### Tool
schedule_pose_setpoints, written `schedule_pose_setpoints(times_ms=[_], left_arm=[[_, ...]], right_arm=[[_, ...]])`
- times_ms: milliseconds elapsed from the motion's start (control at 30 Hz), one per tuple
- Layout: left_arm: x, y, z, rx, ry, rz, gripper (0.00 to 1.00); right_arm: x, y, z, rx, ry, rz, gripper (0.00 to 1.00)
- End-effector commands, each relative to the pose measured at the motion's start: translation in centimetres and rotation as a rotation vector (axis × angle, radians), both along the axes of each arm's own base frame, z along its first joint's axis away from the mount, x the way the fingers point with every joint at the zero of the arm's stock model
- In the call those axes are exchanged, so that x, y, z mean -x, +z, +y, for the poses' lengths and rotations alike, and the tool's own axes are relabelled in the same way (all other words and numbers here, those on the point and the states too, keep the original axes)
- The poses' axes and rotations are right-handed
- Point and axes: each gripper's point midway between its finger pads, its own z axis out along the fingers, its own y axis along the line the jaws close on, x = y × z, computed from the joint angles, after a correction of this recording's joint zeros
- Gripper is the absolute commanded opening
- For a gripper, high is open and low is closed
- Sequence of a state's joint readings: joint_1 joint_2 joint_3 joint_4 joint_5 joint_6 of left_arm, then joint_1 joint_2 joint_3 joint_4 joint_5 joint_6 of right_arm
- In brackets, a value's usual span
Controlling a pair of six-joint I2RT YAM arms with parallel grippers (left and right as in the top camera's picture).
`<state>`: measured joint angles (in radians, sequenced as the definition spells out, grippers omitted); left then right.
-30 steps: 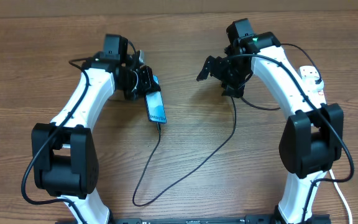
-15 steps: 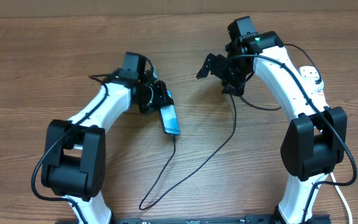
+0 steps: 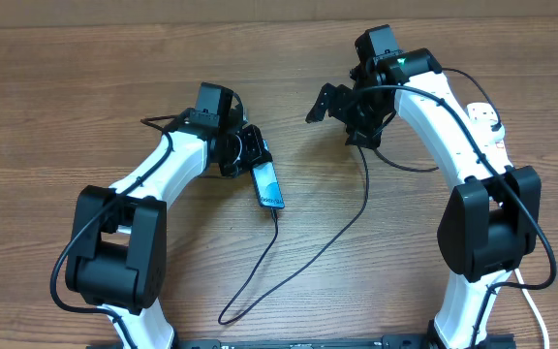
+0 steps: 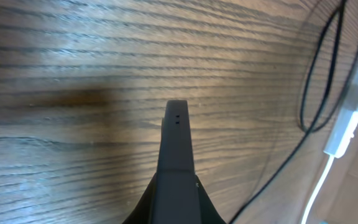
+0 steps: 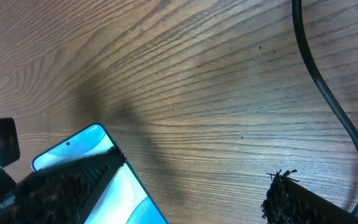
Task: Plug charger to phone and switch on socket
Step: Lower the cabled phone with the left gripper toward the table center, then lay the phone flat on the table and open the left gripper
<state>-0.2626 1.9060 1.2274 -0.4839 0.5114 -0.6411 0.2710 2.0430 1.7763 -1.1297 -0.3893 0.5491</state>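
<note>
While the left end effector (image 3: 253, 160) pinches the upper end of the phone (image 3: 270, 184) between its two fingers, the handset sits near the middle of the wooden worktop (image 3: 66, 97). It is turned with its screen toward the overhead camera, so from overhead the blue-white screen shows as a broad face. From the left wrist the handset appears edge-on, a slim dark bar rising from between the finger bases. The charger cable (image 3: 365, 184) meets the phone's lower end, though the joint is too small to tell how far the tip is seated. From there the thin black line runs down toward the front edge of the worktop and doubles back in a tight bend. It then climbs to the right and goes out of sight under the right end effector (image 5: 197, 169). That end effector hangs well to the right of the phone with its fingers spread wide, and bare wood shows between them in the right wrist view, so it grips nothing. The power strip (image 3: 485, 116) lies at the far right of the worktop, partly covered by the right arm (image 3: 444, 131) and well apart from the phone. From the left wrist a red mark shows on its white body.
</note>
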Motion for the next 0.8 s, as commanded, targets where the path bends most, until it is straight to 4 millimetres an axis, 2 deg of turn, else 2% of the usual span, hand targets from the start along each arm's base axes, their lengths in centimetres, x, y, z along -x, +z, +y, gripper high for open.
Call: schedule_pose_setpoints(times_ms=[0,433,767], left_arm=[[0.0,-0.7,-0.3,-0.025,0.010,0.003,0.04],[0.7,-4.8,-0.7,-0.027,-0.013,0.087,0.04],[0.6,-4.9,-0.7,-0.046,-0.111,0.018,0.04]], right_arm=[[-0.1,1.9,0.2,-0.016,0.012,-0.049,0.96],[-0.5,2.0,0.3,-0.020,0.012,-0.066,0.97],[-0.5,2.0,0.3,-0.021,0.012,-0.067,0.97]])
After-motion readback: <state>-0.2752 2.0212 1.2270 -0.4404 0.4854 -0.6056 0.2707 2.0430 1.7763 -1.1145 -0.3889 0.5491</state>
